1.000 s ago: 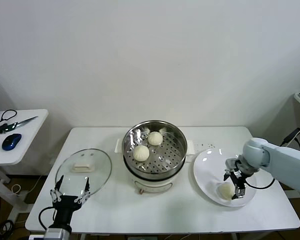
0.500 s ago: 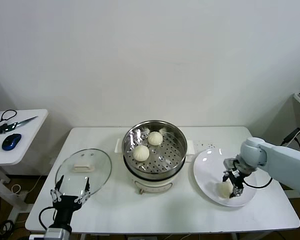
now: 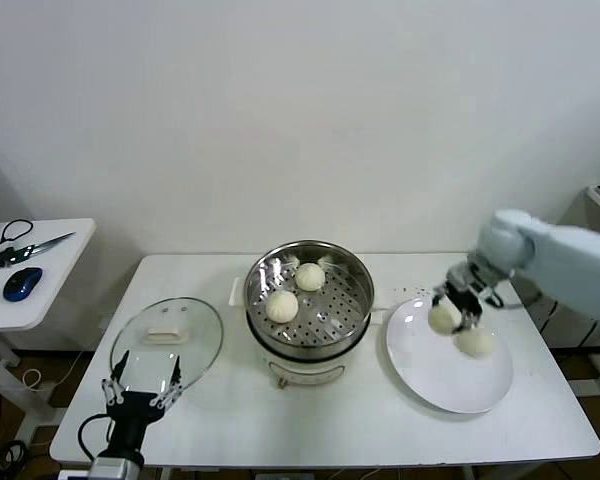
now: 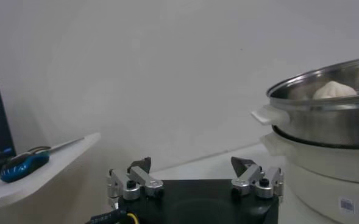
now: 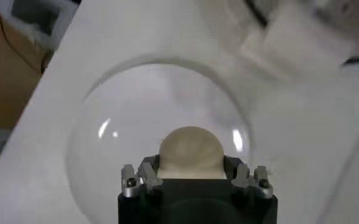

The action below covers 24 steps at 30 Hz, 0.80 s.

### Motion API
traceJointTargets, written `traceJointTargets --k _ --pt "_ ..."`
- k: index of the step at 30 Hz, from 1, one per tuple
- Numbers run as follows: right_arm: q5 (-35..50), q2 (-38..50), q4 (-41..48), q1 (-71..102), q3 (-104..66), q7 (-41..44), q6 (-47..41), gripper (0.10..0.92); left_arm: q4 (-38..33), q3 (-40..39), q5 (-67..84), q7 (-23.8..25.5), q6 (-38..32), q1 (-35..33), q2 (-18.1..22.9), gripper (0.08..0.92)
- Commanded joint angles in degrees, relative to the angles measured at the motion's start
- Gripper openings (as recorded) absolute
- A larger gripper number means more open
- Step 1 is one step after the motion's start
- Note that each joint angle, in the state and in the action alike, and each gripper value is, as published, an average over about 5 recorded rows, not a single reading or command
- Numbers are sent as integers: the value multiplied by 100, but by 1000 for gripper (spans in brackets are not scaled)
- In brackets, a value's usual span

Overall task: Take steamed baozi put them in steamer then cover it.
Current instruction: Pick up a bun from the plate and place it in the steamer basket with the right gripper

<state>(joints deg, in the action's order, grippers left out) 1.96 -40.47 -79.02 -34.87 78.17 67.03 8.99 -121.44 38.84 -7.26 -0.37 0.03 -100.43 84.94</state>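
The right gripper (image 3: 448, 312) is clamped on 1 soft, domed baozi (image 3: 441, 319) above the glossy white plate (image 3: 430, 375), right of the perforated steel steamer (image 3: 355, 300). A loose pinch could drop the bun. The left gripper (image 3: 140, 393) waits spread apart near the glass cover (image 3: 200, 345).

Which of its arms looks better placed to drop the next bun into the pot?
The right. Its right gripper already holds a bun above the plate, beside the steamer. The left gripper waits open near the lid.
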Motion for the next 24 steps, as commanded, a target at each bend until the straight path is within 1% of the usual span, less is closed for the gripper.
traceJointTargets --k 1,7,11,18,24 --pt "91 -1621 -271 -1993 544 386 1772 685 8 -74 8 8 36 5 -46 823" --pt "-228 -2694 -202 -1553 208 416 1989 687 -18 -129 13 11 94 73 -104 823" --pt "-579 -3079 -259 -1091 93 410 2069 687 -34 -151 13 12 119 90 -134 823" --pt "-1352 -3343 -339 -343 167 380 2342 687 24 -121 38 9 75 42 -113 823" --pt "-1599 -3348 -416 49 235 353 2413 687 77 -79 123 18 7 -61 -85 823"
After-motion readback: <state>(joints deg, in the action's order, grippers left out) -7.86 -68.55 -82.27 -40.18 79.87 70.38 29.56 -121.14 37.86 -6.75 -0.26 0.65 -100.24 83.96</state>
